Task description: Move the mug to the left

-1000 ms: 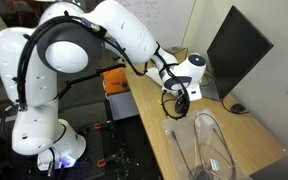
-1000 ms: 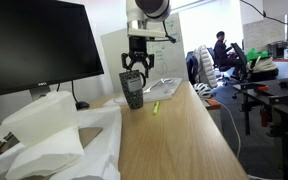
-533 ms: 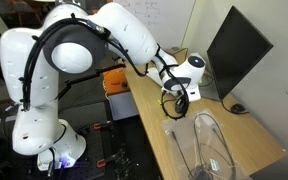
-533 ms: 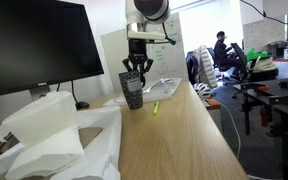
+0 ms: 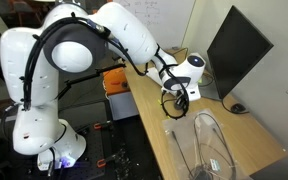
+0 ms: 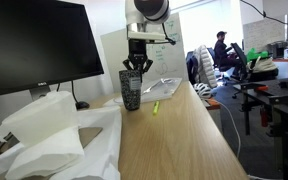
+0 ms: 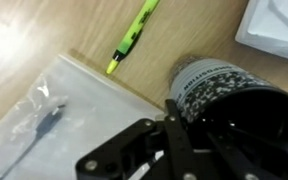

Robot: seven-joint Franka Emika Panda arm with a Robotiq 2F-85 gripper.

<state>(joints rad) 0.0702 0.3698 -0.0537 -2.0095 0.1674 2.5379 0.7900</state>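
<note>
The mug (image 6: 131,92) stands upright on the table (image 6: 179,140), towards its far end and near the monitor (image 6: 34,45). The hand (image 6: 133,67) is directly over its rim. In the wrist view a finger seems to meet the rim, and the hand is most likely clamped on the wall. If the hold catches only one side of the rim (a thin purchase), the mug could tilt or slip free once it travels sideways. A low carry might also nudge the green pen (image 6: 155,107) or the clear bag (image 7: 44,110) lying just beside it. Compared with a second ago, the hand sits slightly lower and its fingers look drawn closer together, while the mug stands in about the same spot.
</note>
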